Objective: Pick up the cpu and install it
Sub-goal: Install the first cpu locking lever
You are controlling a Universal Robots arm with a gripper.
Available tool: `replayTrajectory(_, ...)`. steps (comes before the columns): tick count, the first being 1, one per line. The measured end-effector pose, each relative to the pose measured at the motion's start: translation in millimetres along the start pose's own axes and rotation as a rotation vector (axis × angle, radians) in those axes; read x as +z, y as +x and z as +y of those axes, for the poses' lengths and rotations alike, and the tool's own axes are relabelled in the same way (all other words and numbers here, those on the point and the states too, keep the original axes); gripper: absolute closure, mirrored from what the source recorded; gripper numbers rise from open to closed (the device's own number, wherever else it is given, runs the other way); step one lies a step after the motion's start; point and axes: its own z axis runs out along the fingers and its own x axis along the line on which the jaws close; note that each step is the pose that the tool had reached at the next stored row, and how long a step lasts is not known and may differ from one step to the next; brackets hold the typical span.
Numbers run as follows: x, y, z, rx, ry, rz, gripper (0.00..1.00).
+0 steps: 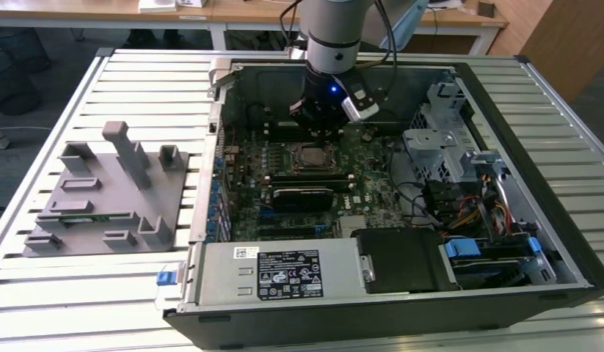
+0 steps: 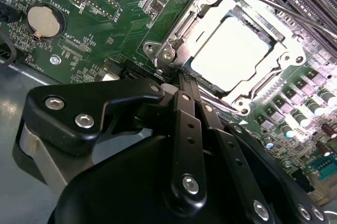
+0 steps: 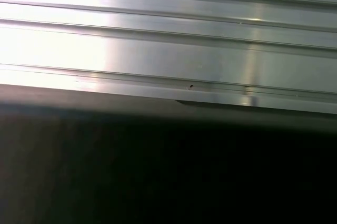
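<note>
Sitting flat in the motherboard socket [image 2: 231, 58], the cpu [image 2: 234, 55]: light, rigid, fragile, slick-topped, best pinched by opposite edges. Just above, gripper [image 2: 184, 79] pinched nearly closed, holding nothing.

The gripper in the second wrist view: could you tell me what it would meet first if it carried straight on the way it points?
Most likely the near edge of the metal socket frame, with the cpu seated inside just beyond. The gripper points at that edge; depth is hard to judge, so this is an estimate.
</note>
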Motion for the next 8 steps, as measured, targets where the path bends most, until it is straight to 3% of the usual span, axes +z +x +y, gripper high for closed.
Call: replayTrajectory(8,-5.4,-0.1,0.1,0.0,-0.0006,0.0006,0.89)
